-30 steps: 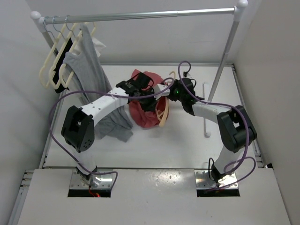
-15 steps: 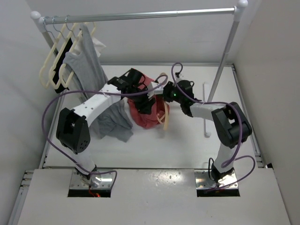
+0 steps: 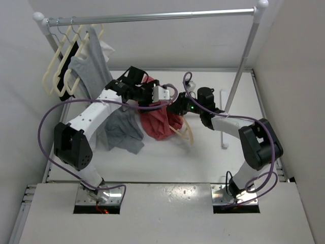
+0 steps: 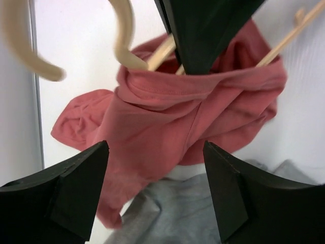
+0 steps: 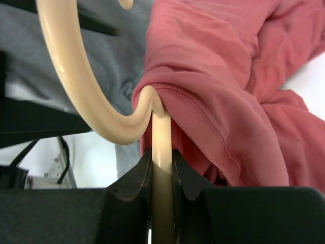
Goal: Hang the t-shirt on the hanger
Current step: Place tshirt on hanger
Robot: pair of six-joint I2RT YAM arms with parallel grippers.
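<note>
Though spread wide, grasping nothing: left tool (image 4: pixel 155 147), released, black fingers (image 4: pixel 76 188) at the lower left and lower right of its wrist view, clear of the cloth. Beyond them, the t-shirt (image 4: pixel 193 112), coral-red, bunched in folds around the hanger (image 4: pixel 124 35). Tan hook curling at the upper left of that frame, thin tan bars poking out of the shirt's top. Under the shirt, at the bottom edge, a grey garment (image 4: pixel 193 218).

Right tool (image 5: pixel 161 173) clenched on the hanger's straight neck, bottom centre of its wrist view, just under the hook. Stitched edge of the shirt pressed against that neck right above the fingertips, red cloth filling the right half of the frame.

From overhead, both tools close together near the frame's centre, left one slightly higher and to the left, shirt hanging as a lump below them, with two tan bars of the hanger jutting out at its lower right. Grey garment touching the shirt's left side on the white table (image 3: pixel 167 162). Clothes rail (image 3: pixel 152 17) across the top, cream hangers (image 3: pixel 56 76) at the upper left.
</note>
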